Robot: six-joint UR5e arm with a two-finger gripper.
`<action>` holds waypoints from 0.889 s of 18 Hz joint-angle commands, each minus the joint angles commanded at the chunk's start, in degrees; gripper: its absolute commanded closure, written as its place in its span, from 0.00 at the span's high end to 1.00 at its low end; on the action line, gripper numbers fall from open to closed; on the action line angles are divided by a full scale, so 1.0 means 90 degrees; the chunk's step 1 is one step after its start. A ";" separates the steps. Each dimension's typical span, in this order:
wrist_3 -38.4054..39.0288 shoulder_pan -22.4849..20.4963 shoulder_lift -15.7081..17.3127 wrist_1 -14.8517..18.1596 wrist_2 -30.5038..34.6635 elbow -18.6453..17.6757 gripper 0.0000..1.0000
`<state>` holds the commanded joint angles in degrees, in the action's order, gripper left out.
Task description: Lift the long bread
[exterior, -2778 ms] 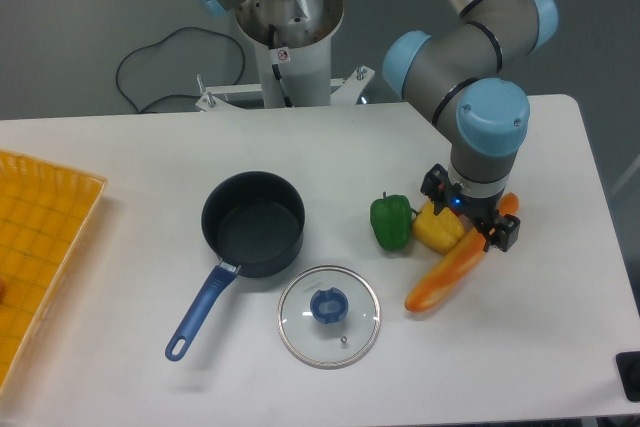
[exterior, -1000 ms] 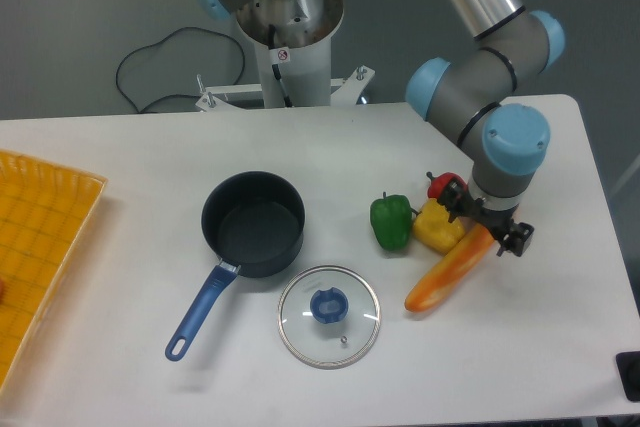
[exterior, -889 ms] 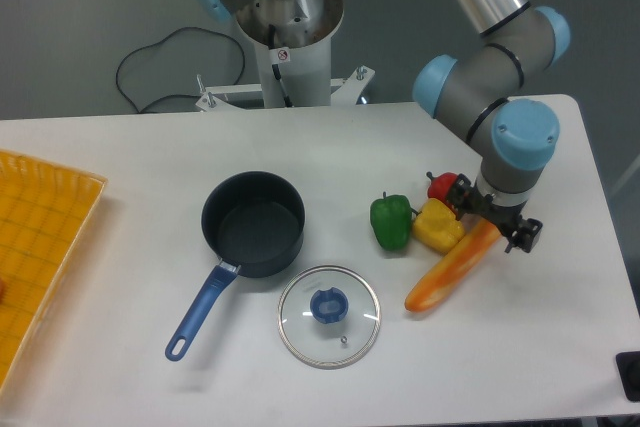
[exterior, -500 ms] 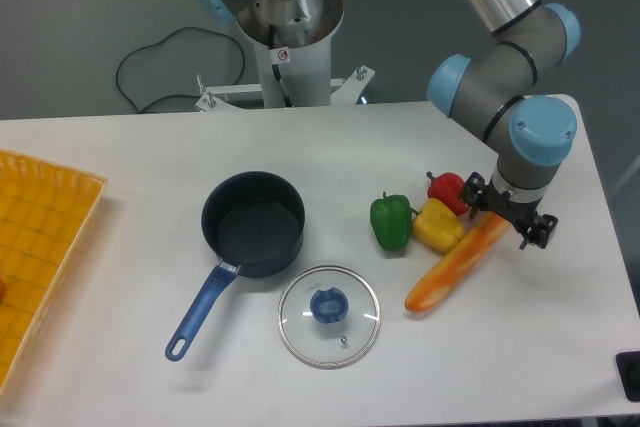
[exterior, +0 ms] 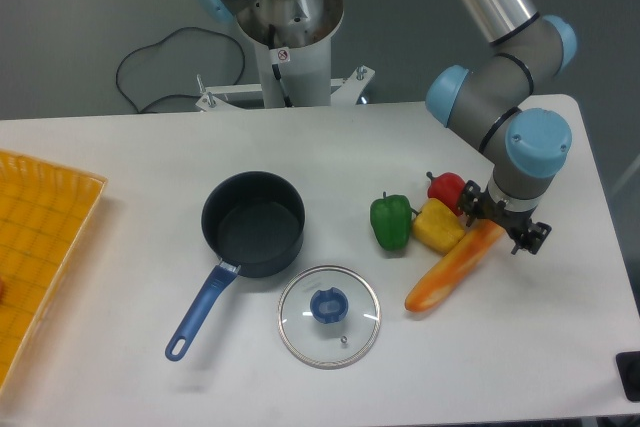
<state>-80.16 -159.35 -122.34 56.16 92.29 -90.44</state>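
**My gripper sits over the upper end of the long bread**

I can read no brand or text anywhere. The only marking is a small round red-and-white sticker on my base column; it is too small to make out its symbol.

The dark pot with a blue handle stands upright near the middle of the white table, and its inside shows nothing but the dark bottom. Its glass lid with a blue knob lies flat on the table just in front of the pot, apart from it. At the left edge there is a yellow-orange tray with a grid pattern; only a part of it is in view, and I cannot tell whether something lies in it.

The long bread lies on the table at the right side, slanted, with its yellow end toward the front and its orange end under my gripper. My two fingers stand on either side of this orange end, close to it, but from this view I cannot tell whether they press on it or are only around it. The bread's lower part rests on the table.

Just beside the bread are a yellow bell pepper, touching it, then a green pepper to its left, and a small red pepper behind the yellow one.
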 joint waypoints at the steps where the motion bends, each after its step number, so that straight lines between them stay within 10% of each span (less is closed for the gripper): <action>1: 0.0000 0.0000 0.0000 0.0000 0.0000 0.0000 0.84; 9: -0.0068 0.0000 0.0010 0.0010 0.0039 0.0010 0.30; 16: -0.0049 0.0000 0.0058 0.0059 0.0049 0.0010 0.10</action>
<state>-80.60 -159.35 -121.82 56.69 92.72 -90.35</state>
